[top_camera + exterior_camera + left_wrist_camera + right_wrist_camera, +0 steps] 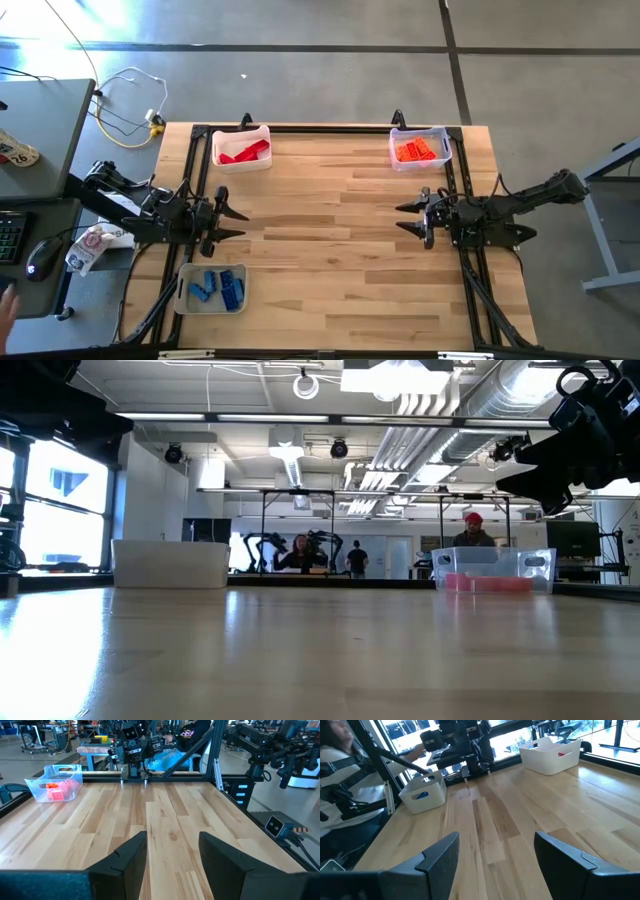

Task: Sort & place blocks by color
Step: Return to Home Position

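Note:
Red blocks (245,153) lie in a whitish tray (241,132) at the table's far left. Orange blocks (419,150) fill a clear tray (420,131) at the far right, and that clear tray (54,782) shows in the left wrist view too. Blue blocks (218,286) lie in a tray (184,291) at the near left. My left gripper (234,219) stands open at the table's left edge, above the wood. My right gripper (408,217) stands open at the right edge. Both (172,851) (496,854) hold nothing.
Bare wood (330,240) spans the middle of the table between the two arms. A black frame (320,127) runs along the far edge. A desk with a mouse (40,258) stands left of the table. People show in the room beyond.

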